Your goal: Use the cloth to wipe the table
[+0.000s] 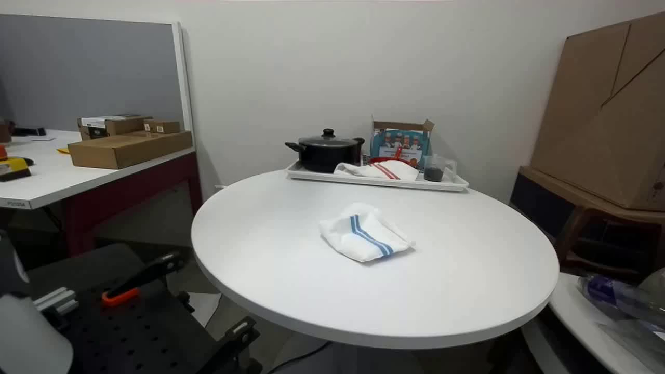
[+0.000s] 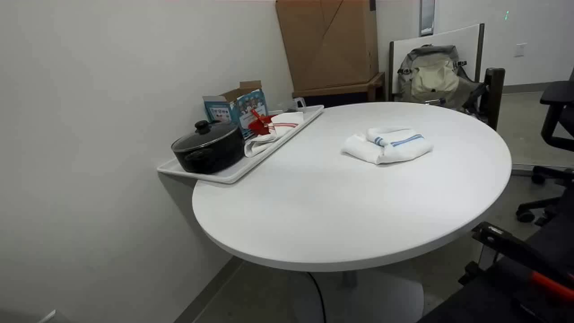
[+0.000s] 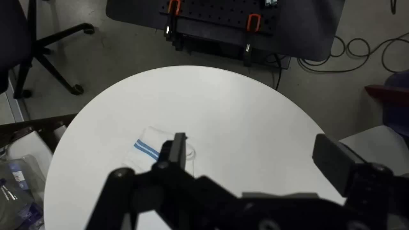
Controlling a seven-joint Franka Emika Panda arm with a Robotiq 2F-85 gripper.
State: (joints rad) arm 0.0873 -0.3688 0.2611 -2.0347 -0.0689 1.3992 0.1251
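Table (image 1: 291, 285), cloth (image 1: 363, 235), tool (image 3: 251, 150) overhead — jaws wide apart

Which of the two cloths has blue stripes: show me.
The blue-striped cloth is the one lying directly on the round table. The red-striped cloth lies on the tray beside the pot.

- One round table (image 1: 441, 291) is shown.
- One blue-striped cloth (image 1: 363, 234) and one red-striped cloth (image 1: 378, 170) are counted, two in all.
- At the table's wall-side edge, one tray (image 1: 376, 182) is counted.
- On it, one pot (image 1: 324, 157), one printed box (image 1: 384, 140), one red vessel (image 2: 256, 129) and one clear cup (image 1: 435, 169) are found.
- One gripper (image 3: 255, 158) and two clamps (image 3: 248, 41) are seen.
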